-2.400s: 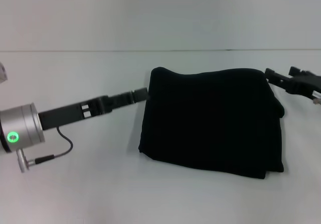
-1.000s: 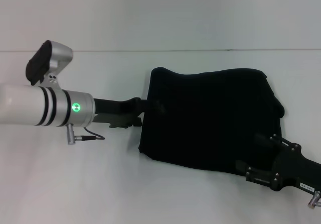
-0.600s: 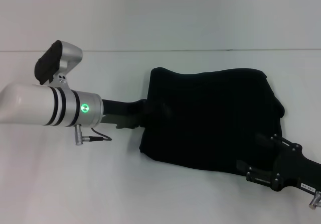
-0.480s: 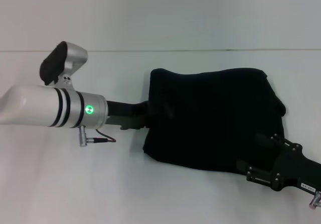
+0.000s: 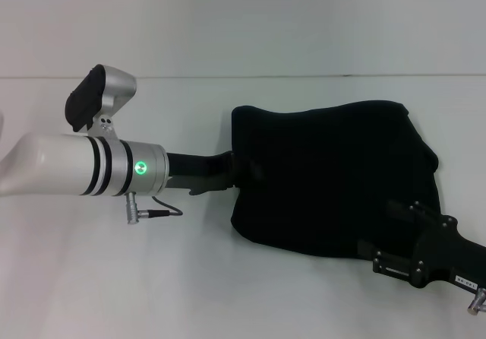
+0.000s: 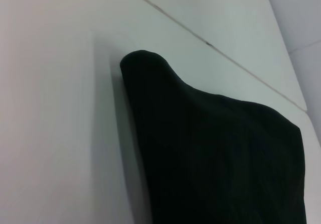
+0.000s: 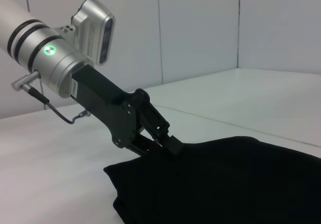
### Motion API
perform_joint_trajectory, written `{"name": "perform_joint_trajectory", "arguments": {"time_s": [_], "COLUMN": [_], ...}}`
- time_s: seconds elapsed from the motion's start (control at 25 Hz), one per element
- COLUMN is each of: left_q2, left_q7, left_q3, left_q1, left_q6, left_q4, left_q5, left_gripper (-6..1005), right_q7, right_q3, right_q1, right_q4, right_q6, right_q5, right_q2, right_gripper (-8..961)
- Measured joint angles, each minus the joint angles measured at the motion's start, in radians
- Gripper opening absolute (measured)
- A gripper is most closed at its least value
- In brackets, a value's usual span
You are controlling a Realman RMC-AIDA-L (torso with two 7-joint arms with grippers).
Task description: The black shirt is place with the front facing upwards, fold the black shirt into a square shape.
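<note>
Head view: the black shirt, already a thick folded block, lies on the white table. My left gripper sits at its left edge; my right gripper rests over the near right corner, and its jaws are open.

Left wrist view: shirt edge only, one corner humped.

Right wrist view: left gripper closing on the shirt's edge. I judge a low, even push squares this side best.
</note>
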State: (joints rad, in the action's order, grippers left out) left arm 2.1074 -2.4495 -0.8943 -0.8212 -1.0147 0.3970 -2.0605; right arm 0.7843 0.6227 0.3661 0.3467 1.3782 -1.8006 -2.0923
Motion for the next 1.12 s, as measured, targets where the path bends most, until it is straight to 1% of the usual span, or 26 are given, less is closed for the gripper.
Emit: {"name": "perform_joint_trajectory", "arguments": {"time_s": [0.16, 0.28, 0.52, 0.68, 0.76, 0.96, 1.04, 1.12], "left_q2": [0.000, 0.000, 0.000, -0.002, -0.009, -0.035, -0.038, -0.035], "left_q7": [0.008, 0.016, 0.017, 0.023, 0.038, 0.066, 0.090, 0.135], "left_q3": [0.000, 0.000, 0.005, 0.043, 0.075, 0.138, 0.166, 0.197], "left_q1": [0.005, 0.009, 0.013, 0.035, 0.056, 0.124, 0.163, 0.198], "left_q6": [0.002, 0.004, 0.008, 0.006, -0.008, -0.054, -0.079, -0.109], "left_q4": [0.000, 0.000, 0.000, 0.000, 0.000, -0.006, -0.008, -0.012], "left_q5": [0.009, 0.014, 0.016, 0.027, 0.041, 0.080, 0.108, 0.148], "left_gripper": [299, 102, 93, 87, 85, 85, 85, 86], "right_q7": [0.001, 0.003, 0.004, 0.004, 0.004, 0.004, 0.004, 0.004], "right_q3": [0.000, 0.000, -0.001, -0.010, -0.023, -0.057, -0.073, -0.091], "right_q1": [0.000, 0.002, 0.003, 0.004, 0.006, 0.016, 0.020, 0.024], "right_q4": [0.000, 0.001, 0.004, 0.006, 0.006, 0.006, 0.006, 0.004], "right_q6": [0.000, 0.001, 0.001, 0.001, 0.001, 0.002, 0.002, 0.003], "right_q5": [0.002, 0.003, 0.005, 0.008, 0.008, 0.008, 0.008, 0.008], "right_q2": [0.000, 0.000, 0.000, 0.000, 0.000, 0.000, 0.000, 0.000], "right_gripper": [915, 915, 915, 915, 915, 915, 915, 915]}}
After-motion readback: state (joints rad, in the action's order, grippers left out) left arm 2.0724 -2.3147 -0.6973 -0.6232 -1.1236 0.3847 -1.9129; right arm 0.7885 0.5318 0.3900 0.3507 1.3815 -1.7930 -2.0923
